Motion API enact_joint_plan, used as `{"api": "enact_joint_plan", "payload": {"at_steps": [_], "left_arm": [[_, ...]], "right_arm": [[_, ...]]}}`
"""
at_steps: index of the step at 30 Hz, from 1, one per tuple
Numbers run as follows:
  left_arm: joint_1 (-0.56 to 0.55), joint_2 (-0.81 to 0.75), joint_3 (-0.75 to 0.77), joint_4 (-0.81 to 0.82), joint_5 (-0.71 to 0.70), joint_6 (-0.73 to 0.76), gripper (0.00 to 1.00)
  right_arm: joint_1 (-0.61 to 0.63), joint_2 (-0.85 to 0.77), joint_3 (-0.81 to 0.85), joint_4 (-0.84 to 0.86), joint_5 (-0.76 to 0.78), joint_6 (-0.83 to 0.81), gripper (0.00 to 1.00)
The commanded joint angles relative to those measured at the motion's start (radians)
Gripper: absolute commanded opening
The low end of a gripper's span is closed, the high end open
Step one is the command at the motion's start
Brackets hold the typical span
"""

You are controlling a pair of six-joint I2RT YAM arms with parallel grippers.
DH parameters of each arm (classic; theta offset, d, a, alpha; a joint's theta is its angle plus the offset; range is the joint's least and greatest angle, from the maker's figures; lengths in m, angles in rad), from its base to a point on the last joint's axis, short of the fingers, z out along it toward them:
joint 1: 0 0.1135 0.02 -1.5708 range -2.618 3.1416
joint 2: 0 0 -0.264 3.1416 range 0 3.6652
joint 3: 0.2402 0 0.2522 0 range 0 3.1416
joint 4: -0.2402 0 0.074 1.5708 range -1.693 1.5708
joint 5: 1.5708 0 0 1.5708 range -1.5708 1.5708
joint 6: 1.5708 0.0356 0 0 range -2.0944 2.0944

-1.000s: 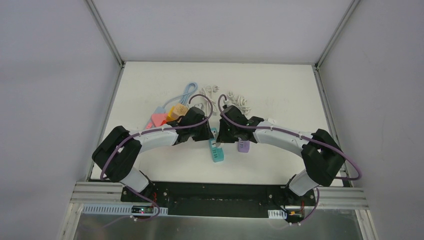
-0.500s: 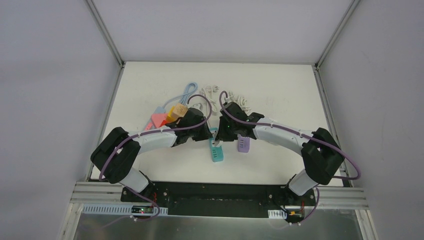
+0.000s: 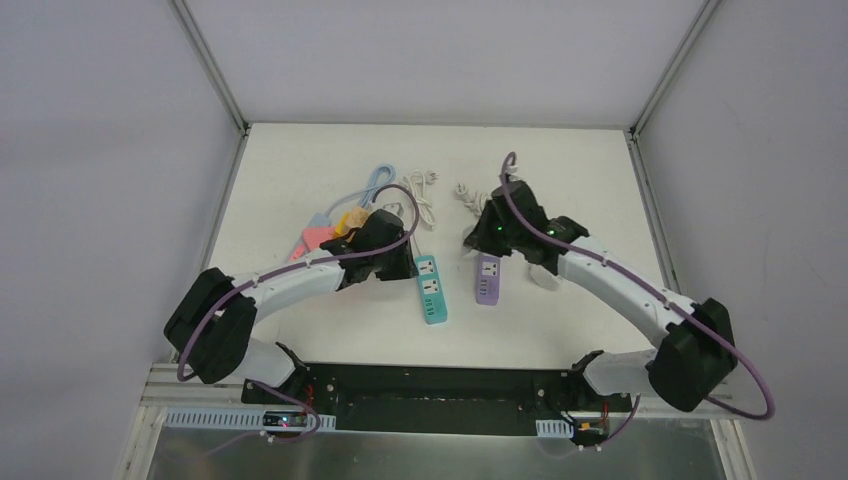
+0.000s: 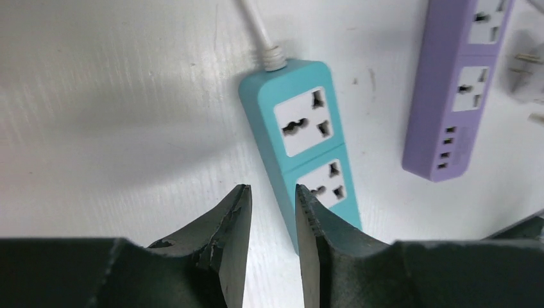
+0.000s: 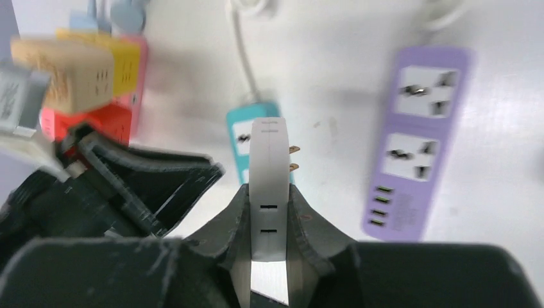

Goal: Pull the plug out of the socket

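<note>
The teal socket strip [image 3: 432, 288] [image 4: 301, 147] lies flat on the white table, both of its sockets bare. My right gripper [image 5: 267, 189] [image 3: 482, 238] is shut on the white plug [image 5: 269, 173]. The plug hangs above the table, its brass pins free in the air to the right of the teal strip [image 5: 247, 138]. My left gripper [image 4: 272, 192] [image 3: 405, 265] hovers low at the strip's left edge. Its jaws stand a narrow gap apart with nothing between them.
A purple socket strip [image 3: 488, 279] [image 5: 414, 147] lies just right of the teal one. Pink and orange strips [image 3: 335, 230] and a blue cable sit at the left. White cables [image 3: 425, 195] coil behind. A loose white plug [image 4: 526, 70] lies beside the purple strip.
My right gripper has lifted up and to the right, away from the teal strip, taking the white plug out of it. The left gripper has stayed by the strip.
</note>
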Motion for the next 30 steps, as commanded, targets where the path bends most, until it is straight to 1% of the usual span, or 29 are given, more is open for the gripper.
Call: {"api": "enact_joint_plan", "payload": {"at_steps": [1, 5, 9, 12, 15, 17, 20, 23, 26, 27, 30], "left_arm": [[-0.003, -0.106, 0.141, -0.138, -0.008, 0.074, 0.33], [0.004, -0.173, 0.179, -0.202, -0.037, 0.099, 0.36], [0.008, -0.27, 0.182, -0.256, -0.1, 0.122, 0.41], [0.009, -0.365, 0.172, -0.304, -0.201, 0.135, 0.47], [0.009, -0.479, 0.146, -0.335, -0.325, 0.135, 0.5], [0.009, -0.579, 0.1, -0.314, -0.391, 0.143, 0.57], [0.009, -0.703, 0.039, -0.304, -0.479, 0.153, 0.71], [0.009, -0.769, 0.032, -0.343, -0.552, 0.152, 0.84], [0.009, -0.786, 0.046, -0.387, -0.584, 0.148, 0.88], [0.009, -0.784, 0.052, -0.402, -0.593, 0.143, 0.88], [0.009, -0.766, 0.066, -0.437, -0.607, 0.127, 0.9]], "right_arm": [[-0.174, -0.155, -0.059, -0.021, 0.049, -0.023, 0.0], [-0.34, -0.224, -0.081, -0.003, 0.02, -0.018, 0.0], [-0.467, -0.261, -0.104, 0.06, -0.036, 0.008, 0.0], [-0.538, -0.244, -0.121, 0.111, -0.107, 0.036, 0.05], [-0.611, -0.211, -0.129, 0.159, -0.182, 0.059, 0.08], [-0.666, -0.199, -0.128, 0.196, -0.24, 0.062, 0.12], [-0.714, -0.18, -0.127, 0.237, -0.26, 0.051, 0.17], [-0.775, -0.133, -0.14, 0.282, -0.307, 0.052, 0.17], [-0.841, -0.058, -0.144, 0.34, -0.327, 0.051, 0.17], [-0.862, -0.024, -0.138, 0.351, -0.39, 0.04, 0.17], [-0.913, 0.096, -0.103, 0.371, -0.468, 0.039, 0.17]]}}
